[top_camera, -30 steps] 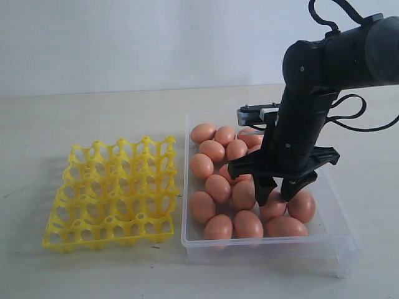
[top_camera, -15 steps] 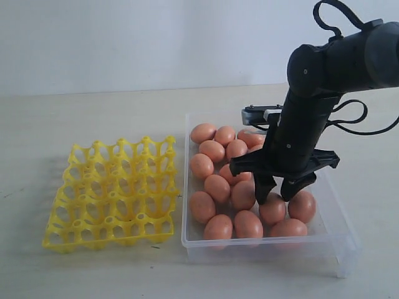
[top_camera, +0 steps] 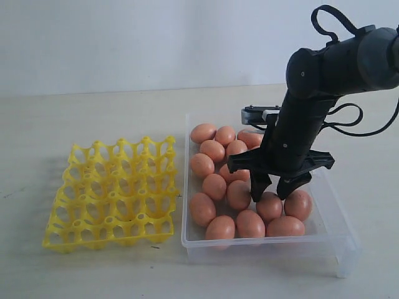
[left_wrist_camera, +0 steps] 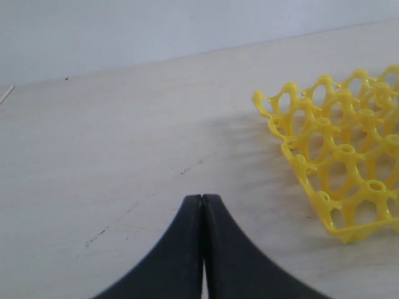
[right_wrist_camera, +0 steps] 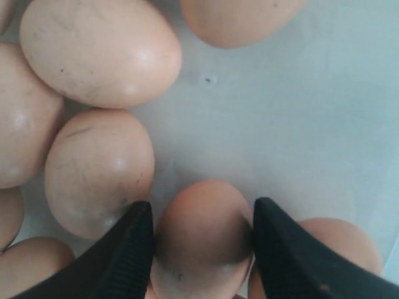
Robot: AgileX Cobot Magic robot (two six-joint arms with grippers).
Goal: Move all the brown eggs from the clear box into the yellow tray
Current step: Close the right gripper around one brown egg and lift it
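The eggs (top_camera: 214,185) all lie loose in the box (top_camera: 341,244); the tray (top_camera: 112,190) stands empty just beside it. The right gripper (top_camera: 272,194) is down among them, jaws spread and bracketing one egg (right_wrist_camera: 202,243) near the front, snug to its sides but not plainly squeezing; that egg rests on the box floor. The left gripper (left_wrist_camera: 201,199) is clenched on nothing, held up well away from the tray. An egg looks light, rigid, smooth and brittle, apt to roll or squirt from hard pads; probably best held across its widest girth, with gentle pressure, clear of the neighbours crowding it.
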